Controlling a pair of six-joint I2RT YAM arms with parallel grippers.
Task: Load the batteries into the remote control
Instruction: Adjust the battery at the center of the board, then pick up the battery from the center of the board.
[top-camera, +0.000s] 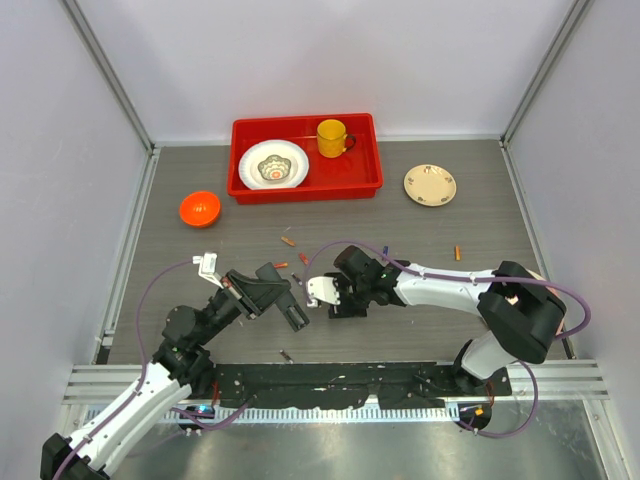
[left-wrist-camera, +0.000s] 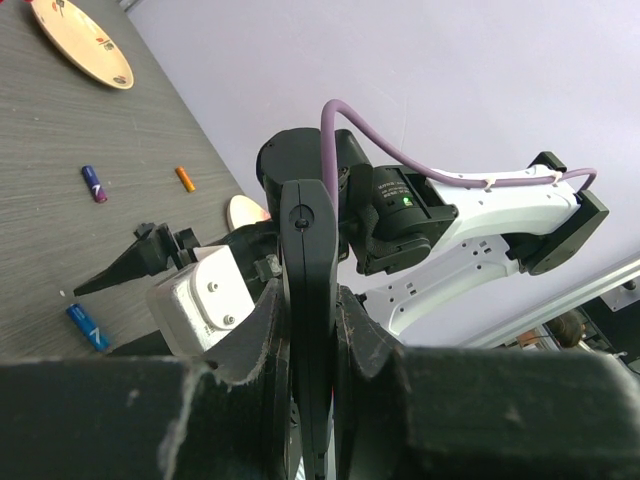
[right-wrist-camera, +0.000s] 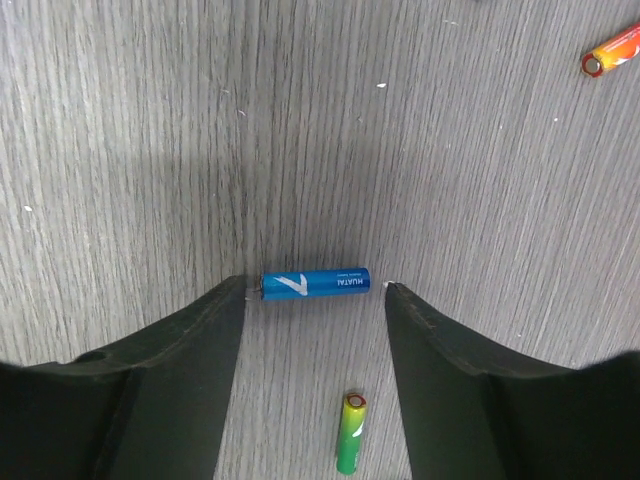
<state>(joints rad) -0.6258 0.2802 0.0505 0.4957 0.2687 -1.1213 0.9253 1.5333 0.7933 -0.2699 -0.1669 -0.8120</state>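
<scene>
Both arms (top-camera: 450, 285) are white with black joints, purple cables (left-wrist-camera: 327, 140), black fingers (right-wrist-camera: 180, 370).

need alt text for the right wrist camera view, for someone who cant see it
The right gripper, open, points down at a grey wood-grain table, with a blue battery lying crosswise between its fingertips. A green and yellow battery lies nearer the camera, and an orange battery sits at the top right corner.

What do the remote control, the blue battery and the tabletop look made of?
Remote control: black plastic, smooth with a soft sheen along its edge. Blue battery: probably metal under a glossy printed wrap. Tabletop: grey wood-grain, matte, likely laminate.
</scene>
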